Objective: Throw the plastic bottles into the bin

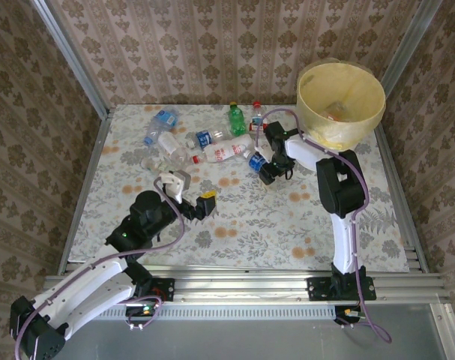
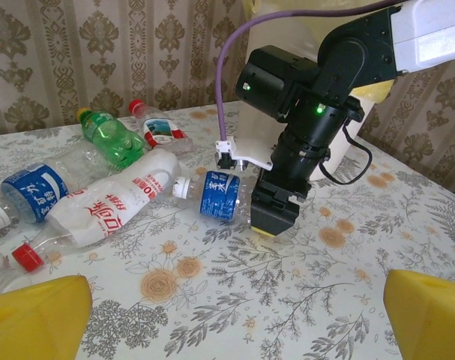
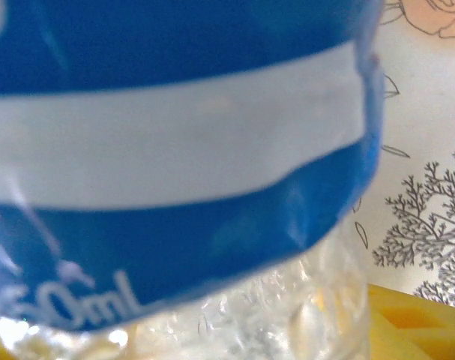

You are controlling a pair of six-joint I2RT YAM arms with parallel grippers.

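A clear bottle with a blue label (image 1: 255,161) (image 2: 220,196) (image 3: 175,150) lies on the floral table beside the other plastic bottles. My right gripper (image 1: 266,171) (image 2: 270,225) (image 3: 212,330) is down on its clear end, with yellow pads (image 3: 411,319) against both sides. The bin (image 1: 306,105), a white bucket with a yellow liner, stands at the back right, just behind the right arm. My left gripper (image 1: 190,191) (image 2: 231,322) hovers open over bare cloth, well short of the bottles.
More bottles lie across the back of the table: a large white one with a red label (image 1: 227,150) (image 2: 115,202), a green one (image 1: 236,120) (image 2: 111,139), a small red-capped one (image 1: 257,114) (image 2: 158,129) and blue-labelled ones (image 1: 161,120) (image 2: 36,191). Patterned walls close in three sides.
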